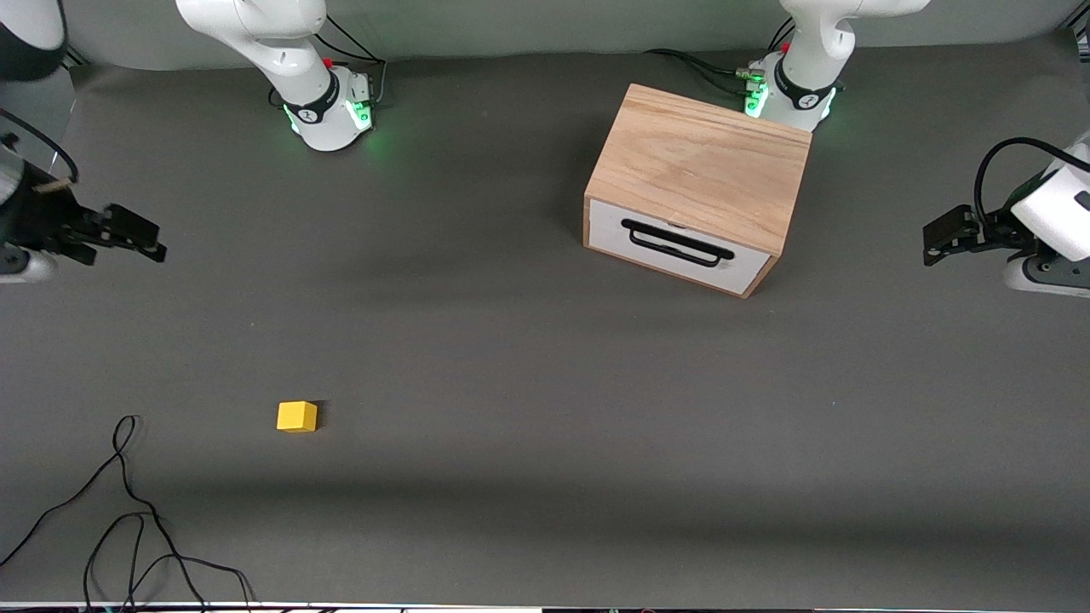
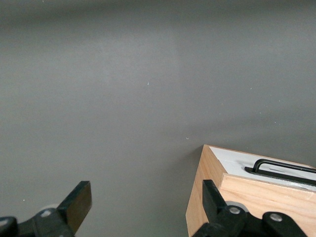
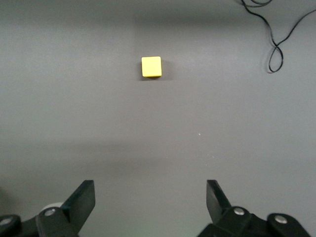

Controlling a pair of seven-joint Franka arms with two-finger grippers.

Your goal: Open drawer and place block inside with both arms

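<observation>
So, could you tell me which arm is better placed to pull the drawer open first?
The left. Its open gripper hangs beside the wooden box with the shut drawer's handle in its view. The right gripper, also open, faces the yellow block.

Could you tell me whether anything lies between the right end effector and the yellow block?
Nothing visible does. The right end effector hangs open over bare table, and the block sits alone. The loose cable lies off to the side.
</observation>
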